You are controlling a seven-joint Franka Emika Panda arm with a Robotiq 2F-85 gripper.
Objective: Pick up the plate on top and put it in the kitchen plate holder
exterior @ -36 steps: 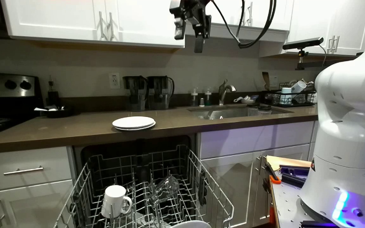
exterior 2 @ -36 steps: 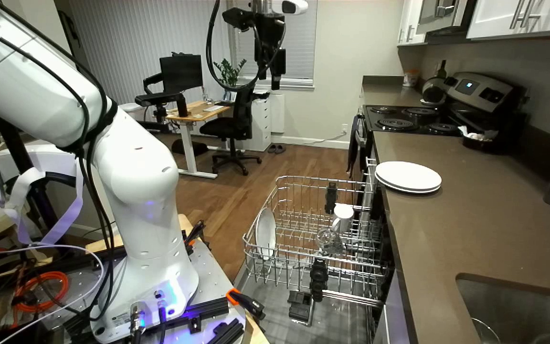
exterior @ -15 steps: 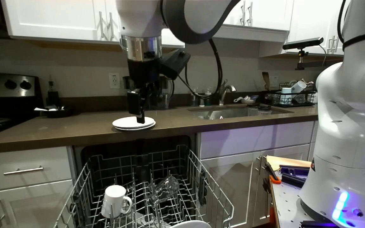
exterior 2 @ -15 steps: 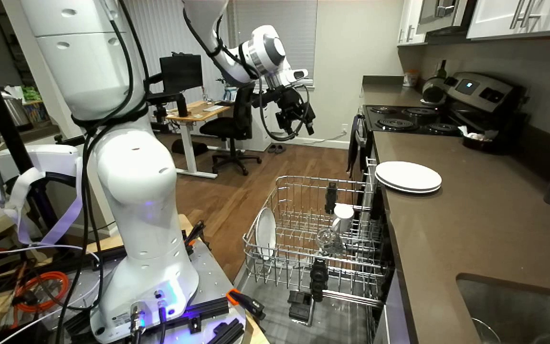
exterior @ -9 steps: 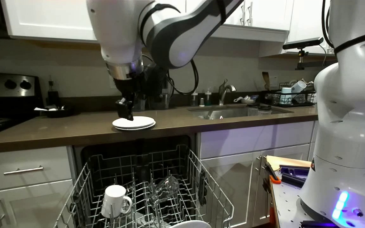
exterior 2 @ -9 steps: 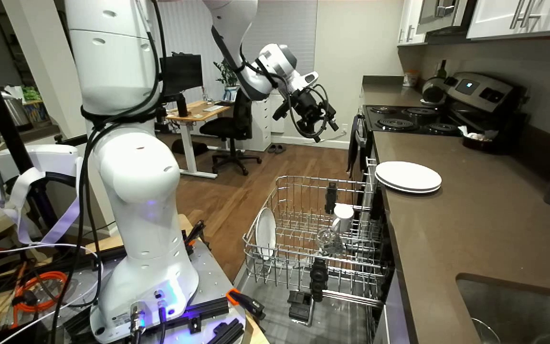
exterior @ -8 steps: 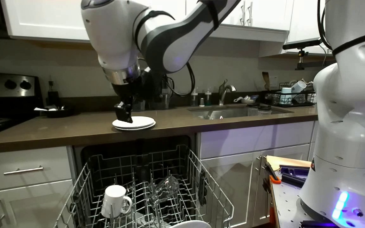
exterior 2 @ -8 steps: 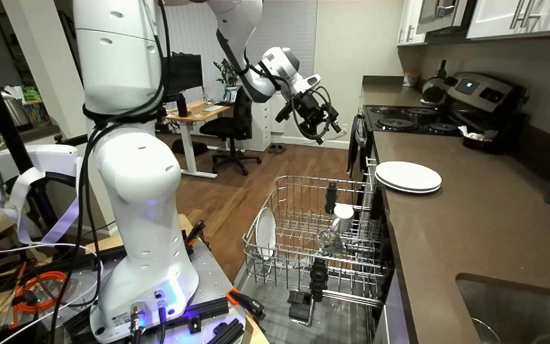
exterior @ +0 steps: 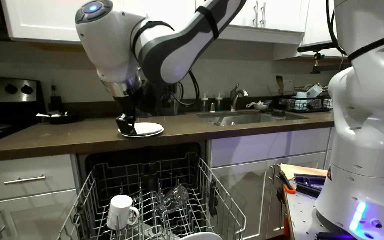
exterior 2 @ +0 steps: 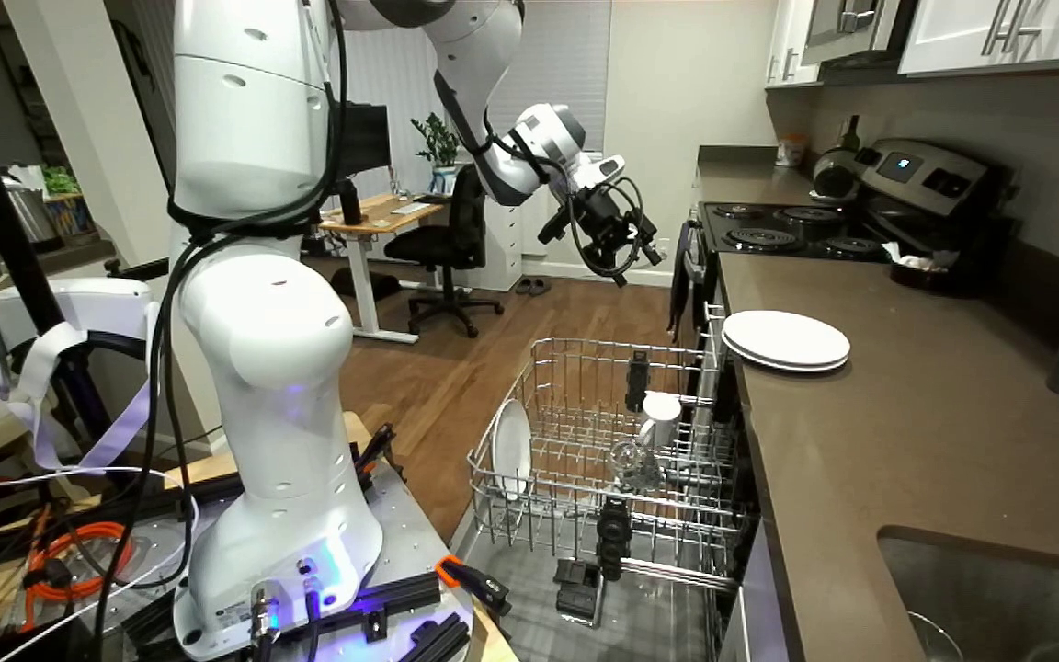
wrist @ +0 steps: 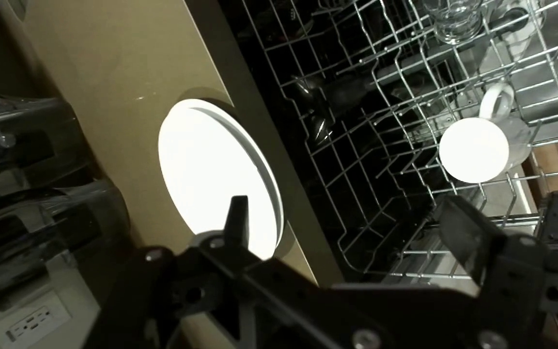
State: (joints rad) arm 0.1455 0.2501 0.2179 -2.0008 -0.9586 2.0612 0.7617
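Note:
Two round white plates lie stacked on the brown countertop near its front edge; the top plate (exterior: 148, 127) also shows in an exterior view (exterior 2: 787, 336) and in the wrist view (wrist: 213, 174). My gripper (exterior: 126, 126) is open and empty, tilted, in front of the stack in that view. An exterior view shows the gripper (exterior 2: 644, 262) in the air short of the counter, apart from the plates. In the wrist view the gripper's fingers (wrist: 344, 206) are wide apart, one overlapping the plate. The grey wire rack (exterior 2: 585, 341) is pulled out below the counter; it also shows in the wrist view (wrist: 325, 186).
The rack holds a white mug (exterior: 120, 210), a clear glass (exterior: 175, 198) and an upright white plate (exterior 2: 512, 449) at its outer end. Dark water pitchers (wrist: 41, 232) stand behind the plates. The counter edge (exterior: 185, 137) overhangs the rack; a sink (exterior 2: 980, 561) lies along the counter.
My gripper has come down from high up and tilted, moving toward the counter and left in front of the plates in an exterior view. The plates and rack have not moved.

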